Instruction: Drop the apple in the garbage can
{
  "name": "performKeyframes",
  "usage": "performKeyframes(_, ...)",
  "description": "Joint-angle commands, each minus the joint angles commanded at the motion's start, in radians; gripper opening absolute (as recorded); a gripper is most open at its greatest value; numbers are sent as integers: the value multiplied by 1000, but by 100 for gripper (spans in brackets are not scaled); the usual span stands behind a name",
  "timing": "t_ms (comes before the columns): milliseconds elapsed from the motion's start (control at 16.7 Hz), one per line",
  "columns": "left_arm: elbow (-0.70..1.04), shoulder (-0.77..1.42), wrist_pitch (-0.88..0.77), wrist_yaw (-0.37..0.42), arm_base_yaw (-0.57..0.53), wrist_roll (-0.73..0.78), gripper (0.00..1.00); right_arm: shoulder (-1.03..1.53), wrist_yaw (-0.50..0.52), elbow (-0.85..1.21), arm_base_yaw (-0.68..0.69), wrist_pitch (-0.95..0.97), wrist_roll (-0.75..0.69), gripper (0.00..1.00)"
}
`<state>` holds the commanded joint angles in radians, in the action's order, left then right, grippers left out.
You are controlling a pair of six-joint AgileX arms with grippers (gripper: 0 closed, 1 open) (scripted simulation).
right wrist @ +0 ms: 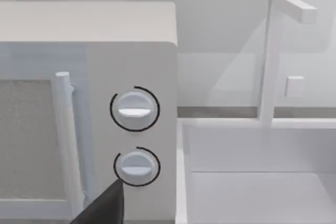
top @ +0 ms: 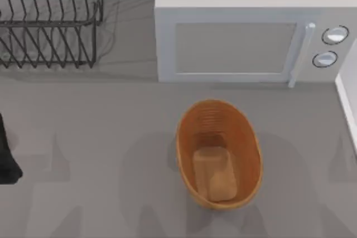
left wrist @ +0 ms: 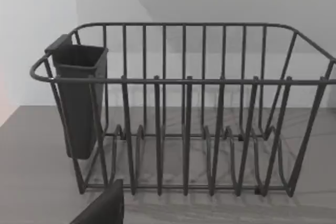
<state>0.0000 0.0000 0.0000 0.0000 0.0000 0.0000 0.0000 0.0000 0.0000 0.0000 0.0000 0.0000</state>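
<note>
- Two grippers are in play, and both sit back at the table's sides. A dark part of the left arm (top: 6, 157) shows at the left edge of the top view.
- The left gripper (left wrist: 102, 208) shows as a dark wedge in the left wrist view. It faces the black wire rack (left wrist: 184, 114) and the dark cup (left wrist: 79, 98) hung on the rack's end. I cannot tell whether this claw is open or closed, and nothing red is by it.
- The right gripper (right wrist: 102, 208) shows the same kind of dark wedge in the right wrist view. It faces the two knobs (right wrist: 135, 109) of the microwave (right wrist: 89, 51), with a white tap (right wrist: 273, 56) over a sink beside them. Its state I cannot tell either.
- The garbage can (top: 218, 153) stands upright on the grey table (top: 100, 137), near the middle and just in front of the microwave. It is well apart from the rack at the far left. Its ribbed walls and tan bottom are bare.
- I cannot tell where the apple lies. With no fruit in the can, I judge the task to be at its very start, in the step of finding and reaching the apple.
- The next move calls for finding the apple and choosing the arm nearer to it. That arm should then come down with its claw open around the fruit.
- After a firm grip, the carry should end over the can's mouth, so the apple falls inside the rim.
</note>
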Motion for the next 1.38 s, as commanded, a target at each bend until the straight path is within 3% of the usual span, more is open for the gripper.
performKeyframes(240,30,31,-22,0,4,5,100,0,0,0,0,0,0,100)
performKeyframes(480,194,221,-143,2,26,33,100,0,0,0,0,0,0,100)
performKeyframes(1380,1139,1638,-879,13,148,202,100,0,0,0,0,0,0,100)
